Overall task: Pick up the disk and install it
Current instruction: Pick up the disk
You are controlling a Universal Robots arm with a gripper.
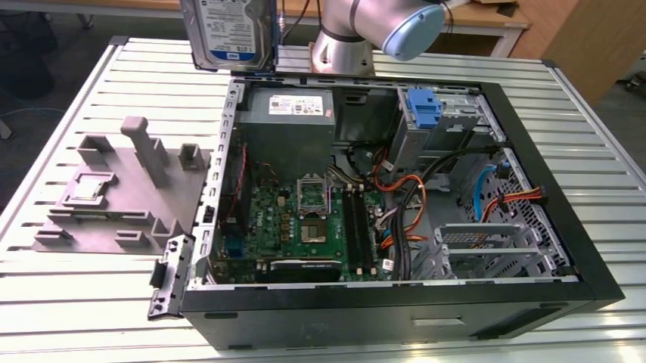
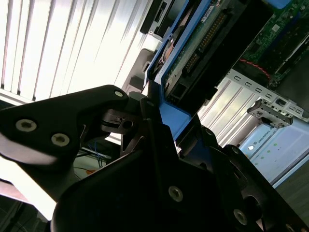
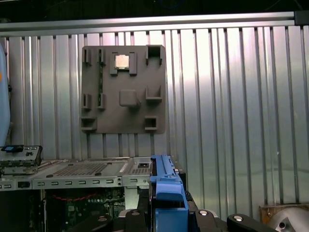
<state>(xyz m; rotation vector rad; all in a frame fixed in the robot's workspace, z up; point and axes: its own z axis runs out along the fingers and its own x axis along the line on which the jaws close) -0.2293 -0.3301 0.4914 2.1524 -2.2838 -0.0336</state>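
The disk (image 1: pixel 231 32), a silver-grey drive with a white-and-blue label in a blue bracket, hangs upright in the air above the back left corner of the open computer case (image 1: pixel 404 301), at the top of the exterior view. In both wrist views my gripper (image 2: pixel 149 116) (image 3: pixel 166 215) is shut on the disk's blue bracket (image 3: pixel 166 186), black fingers (image 2: pixel 67 125) on either side. The disk's green circuit-board side (image 2: pixel 190 48) faces the second wrist view, with the case interior beyond it.
Inside the case are a power supply (image 1: pixel 293 106), the motherboard (image 1: pixel 302 219), loose cables, a bay with a blue clip (image 1: pixel 426 112) and a metal drive cage (image 1: pixel 485 246). A grey fixture plate (image 1: pixel 121 189) holding a chip (image 1: pixel 89 187) lies at the exterior view's left. The arm's base (image 1: pixel 349 34) stands behind the case.
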